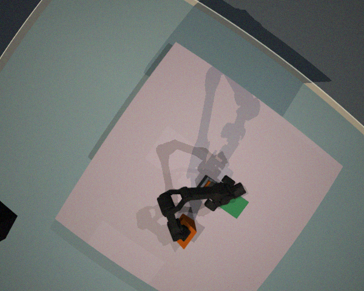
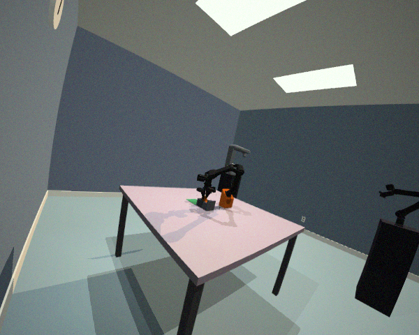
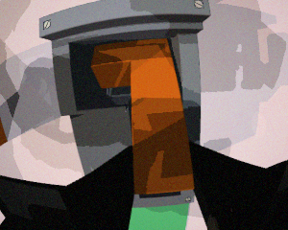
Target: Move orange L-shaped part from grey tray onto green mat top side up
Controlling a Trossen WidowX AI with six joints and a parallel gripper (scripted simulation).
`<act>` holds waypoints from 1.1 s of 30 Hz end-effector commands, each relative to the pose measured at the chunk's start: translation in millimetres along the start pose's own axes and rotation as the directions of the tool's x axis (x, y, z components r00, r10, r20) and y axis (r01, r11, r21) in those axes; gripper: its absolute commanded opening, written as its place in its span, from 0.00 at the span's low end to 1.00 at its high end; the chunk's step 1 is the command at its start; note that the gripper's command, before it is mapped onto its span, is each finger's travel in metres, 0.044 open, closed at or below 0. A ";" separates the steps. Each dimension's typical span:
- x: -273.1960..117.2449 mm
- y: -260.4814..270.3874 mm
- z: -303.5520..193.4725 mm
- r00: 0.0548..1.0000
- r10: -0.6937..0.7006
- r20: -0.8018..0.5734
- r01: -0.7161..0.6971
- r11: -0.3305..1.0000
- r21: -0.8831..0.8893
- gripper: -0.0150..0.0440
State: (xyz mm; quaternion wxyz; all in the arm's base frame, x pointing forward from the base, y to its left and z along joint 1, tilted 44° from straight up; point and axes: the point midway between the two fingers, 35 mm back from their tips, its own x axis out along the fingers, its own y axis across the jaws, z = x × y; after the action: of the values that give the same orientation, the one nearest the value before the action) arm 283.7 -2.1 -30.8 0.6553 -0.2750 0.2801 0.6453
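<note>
We have our black parallel-jaw gripper (image 3: 159, 182) clenched on the orange L-shaped part's (image 3: 156, 115) raised end, ready to lift it from the grey tray (image 3: 125, 11).

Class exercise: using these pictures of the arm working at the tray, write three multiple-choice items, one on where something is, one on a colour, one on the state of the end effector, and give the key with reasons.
1. Where does the mat lie in the wrist view?
A. Just past the near end of the tray
B. On top of the tray
C. Beyond the tray's far wall

2. What colour is the L-shaped part?
A. Blue
B. Orange
C. White

3. What is the end effector doing?
A. Open, away from the part
B. Shut on nothing
C. Shut on the part's long end

Key: 1 A, green shows right below the tray's near edge. 2 B, the part is orange against the grey pocket. 3 C, black fingers flank the part's near end on both sides.
</note>
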 end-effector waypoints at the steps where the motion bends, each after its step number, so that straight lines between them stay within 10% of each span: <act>1: -7.3 -0.5 -0.1 1.000 -0.001 -0.002 0.001 1.000 -0.005 0.25; 33: -57.7 -0.2 -0.6 1.000 0.001 -0.002 -0.001 1.000 -0.001 0.25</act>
State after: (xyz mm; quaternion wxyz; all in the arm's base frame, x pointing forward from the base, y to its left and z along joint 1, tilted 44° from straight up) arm 283.0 -38.4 5.3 0.6551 -0.2721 0.2831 0.6455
